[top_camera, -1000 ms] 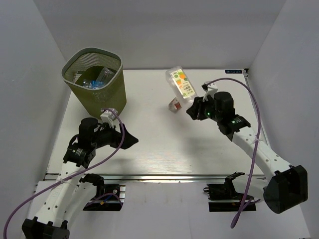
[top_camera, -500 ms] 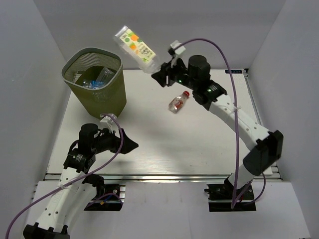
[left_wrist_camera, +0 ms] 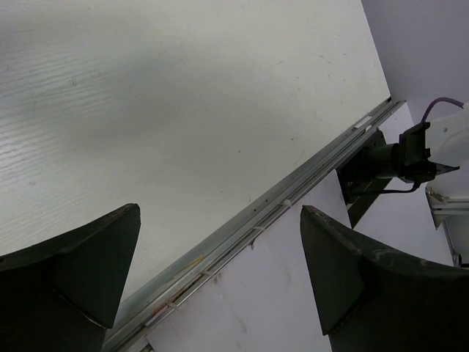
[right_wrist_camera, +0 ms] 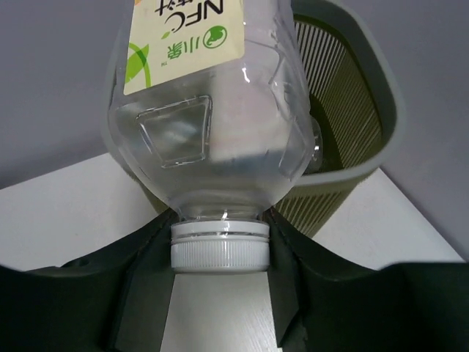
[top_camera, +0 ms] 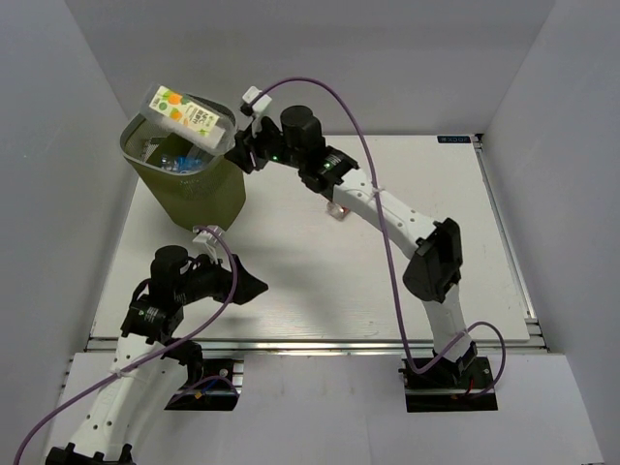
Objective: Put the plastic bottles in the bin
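Right gripper (top_camera: 239, 155) pinches juice-label bottle (top_camera: 186, 116) at the neck by its white cap, jaws partly closed around it. Bottle body is tilted above the mouth of the bin (top_camera: 194, 194); cap end is at the bin's right rim, base toward the far-left rim. Bin stands at the far-left corner of the worktop (top_camera: 320, 281), close to the left wall. Clear bottles (top_camera: 179, 157) lie inside. Red-capped bottle (top_camera: 339, 207) lies on the worktop toward the back, mostly hidden under the right arm. Left gripper (top_camera: 244, 281) hangs spread wide, holding nothing, over the worktop between the bin and the front edge rail.
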Controlling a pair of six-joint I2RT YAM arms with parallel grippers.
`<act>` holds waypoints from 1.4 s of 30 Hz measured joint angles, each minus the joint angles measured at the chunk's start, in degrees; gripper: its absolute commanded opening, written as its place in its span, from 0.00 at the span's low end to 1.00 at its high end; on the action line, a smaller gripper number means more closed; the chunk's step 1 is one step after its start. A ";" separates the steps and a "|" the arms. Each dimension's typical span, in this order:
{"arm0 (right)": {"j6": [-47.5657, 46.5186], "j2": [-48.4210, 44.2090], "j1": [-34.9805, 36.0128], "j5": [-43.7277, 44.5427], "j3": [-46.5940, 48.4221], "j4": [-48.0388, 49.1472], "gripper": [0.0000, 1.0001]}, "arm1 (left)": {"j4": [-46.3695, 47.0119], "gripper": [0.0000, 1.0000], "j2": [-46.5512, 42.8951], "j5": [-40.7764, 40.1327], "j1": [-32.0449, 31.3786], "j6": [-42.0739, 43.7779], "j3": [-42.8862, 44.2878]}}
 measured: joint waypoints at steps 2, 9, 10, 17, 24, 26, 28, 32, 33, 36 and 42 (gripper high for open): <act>0.04 2.86 0.48 0.33 4.07 -0.74 0.83 | -0.22 0.99 0.00 0.11 0.00 0.17 0.00; -1.62 4.31 1.03 1.73 7.19 -0.48 0.90 | 1.09 0.99 2.29 0.17 0.00 0.22 0.00; -1.79 4.24 1.03 1.84 7.19 -0.48 0.90 | 1.73 0.99 3.41 0.24 0.00 0.22 0.00; -3.48 -4.24 -0.94 7.82 -1.01 -3.50 0.00 | 8.28 0.99 19.43 0.48 -0.68 1.62 4.79; -1.18 -25.05 -17.16 12.35 -22.88 -12.98 0.53 | 19.15 0.99 45.66 -1.38 -7.61 5.60 21.40; -1.16 -28.11 -24.85 11.19 -27.74 -17.29 0.90 | 19.63 0.99 53.40 -3.34 -11.08 7.72 27.65; -1.97 -29.49 -31.19 8.68 -32.35 -22.38 0.90 | 19.89 0.99 61.70 -6.73 -14.47 10.40 35.82; -3.32 -30.69 -39.28 2.34 -40.85 -31.26 0.90 | 18.18 0.99 75.71 -15.17 -18.82 15.50 51.95; -3.50 -31.54 -40.63 0.85 -42.99 -32.96 0.90 | 17.64 0.99 78.79 -17.46 -19.52 16.44 55.76; -3.78 -35.63 -44.41 -2.49 -47.71 -36.52 0.90 | 17.09 0.99 86.88 -23.17 -20.90 18.03 65.51; -3.89 -43.32 -45.05 -9.22 -49.37 -38.12 0.90 | 14.75 0.99 98.64 -32.28 -22.53 18.67 76.76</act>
